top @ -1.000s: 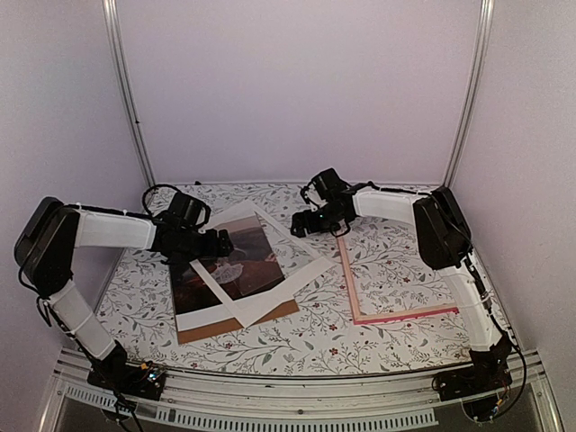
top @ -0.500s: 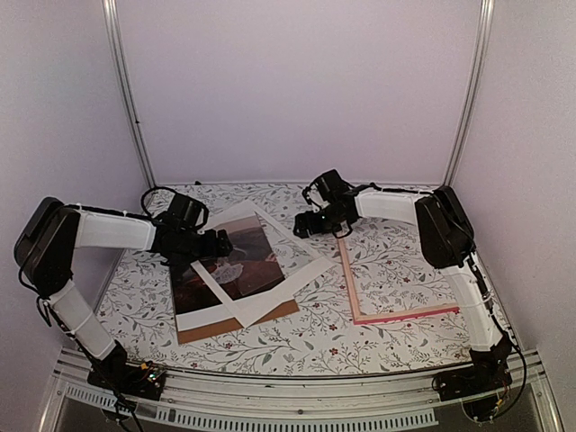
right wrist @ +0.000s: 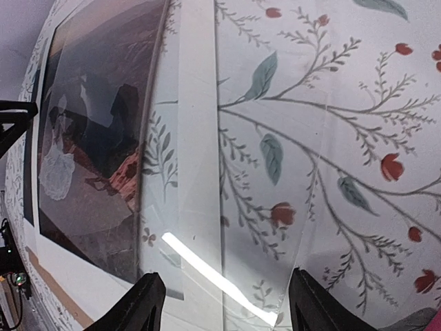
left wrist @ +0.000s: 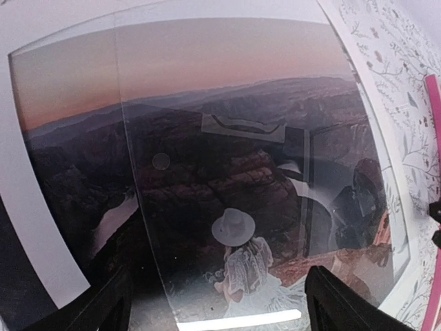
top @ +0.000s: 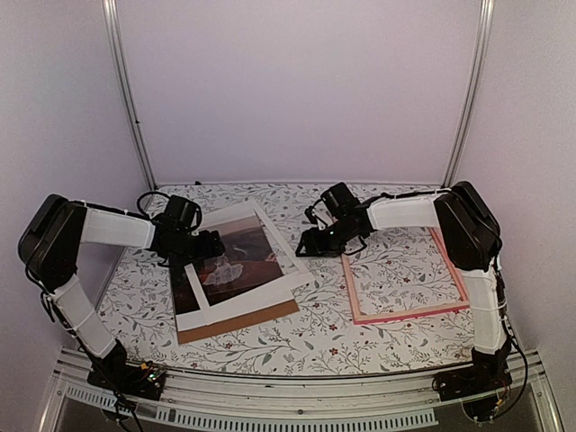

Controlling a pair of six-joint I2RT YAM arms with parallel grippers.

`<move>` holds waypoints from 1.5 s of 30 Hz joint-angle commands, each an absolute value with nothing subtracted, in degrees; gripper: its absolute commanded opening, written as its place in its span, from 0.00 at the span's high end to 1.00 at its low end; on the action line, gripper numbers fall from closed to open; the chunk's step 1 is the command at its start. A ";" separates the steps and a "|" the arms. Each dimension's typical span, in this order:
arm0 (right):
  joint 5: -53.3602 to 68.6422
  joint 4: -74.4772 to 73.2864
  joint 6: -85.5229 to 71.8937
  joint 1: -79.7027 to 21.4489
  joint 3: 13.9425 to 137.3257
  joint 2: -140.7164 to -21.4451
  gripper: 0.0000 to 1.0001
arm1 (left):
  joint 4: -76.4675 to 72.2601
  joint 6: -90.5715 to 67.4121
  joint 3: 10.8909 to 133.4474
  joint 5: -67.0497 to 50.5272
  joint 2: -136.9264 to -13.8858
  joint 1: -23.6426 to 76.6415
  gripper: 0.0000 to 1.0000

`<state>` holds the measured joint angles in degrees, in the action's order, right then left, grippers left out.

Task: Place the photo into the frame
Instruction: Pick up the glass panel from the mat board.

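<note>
The photo (top: 236, 256) lies flat left of centre, a dark canyon print with a small figure in white (left wrist: 244, 269). A white card mat (top: 288, 252) rests askew on it, and a clear sheet (right wrist: 275, 207) covers part of both. My left gripper (top: 209, 243) hovers open over the print's left side, its jaws (left wrist: 224, 310) straddling the figure with nothing gripped. My right gripper (top: 306, 247) hangs open over the mat's right strip (right wrist: 196, 138) and the clear sheet's edge. The pink frame (top: 405, 314) lies on the right, table pattern showing through it.
A brown backing board (top: 234, 326) sticks out under the photo at the near side. The floral tablecloth (top: 297, 346) covers the table. Metal posts and purple walls close in the back and sides. The frame's left rail (left wrist: 432, 103) lies close to the mat.
The white mat, skewed across the photo before, now lies less skewed on it. My right gripper has moved nearer toward the mat's right edge and narrowed; its elbow swung right, uncovering the frame.
</note>
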<state>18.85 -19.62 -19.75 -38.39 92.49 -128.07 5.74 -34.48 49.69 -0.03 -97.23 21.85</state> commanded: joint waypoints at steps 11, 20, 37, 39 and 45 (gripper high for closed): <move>11.44 -21.31 -26.11 -38.55 103.79 -130.52 0.28 | 3.72 -34.50 51.94 -2.28 -99.41 16.54 0.10; 15.82 -20.74 -30.95 -36.27 108.96 -138.22 0.27 | 2.40 -34.62 53.49 -4.86 -100.59 15.17 0.10; 24.25 -17.97 -36.13 -35.33 106.04 -139.77 0.33 | 1.31 -36.43 54.49 -8.90 -104.29 15.11 0.12; 25.20 -16.80 -37.71 -35.39 104.95 -139.54 0.34 | 1.00 -36.88 53.78 -9.84 -104.49 15.03 0.13; 26.85 -13.49 -40.86 -35.33 102.16 -138.37 0.35 | -2.14 -37.72 51.72 -10.87 -104.59 15.20 0.13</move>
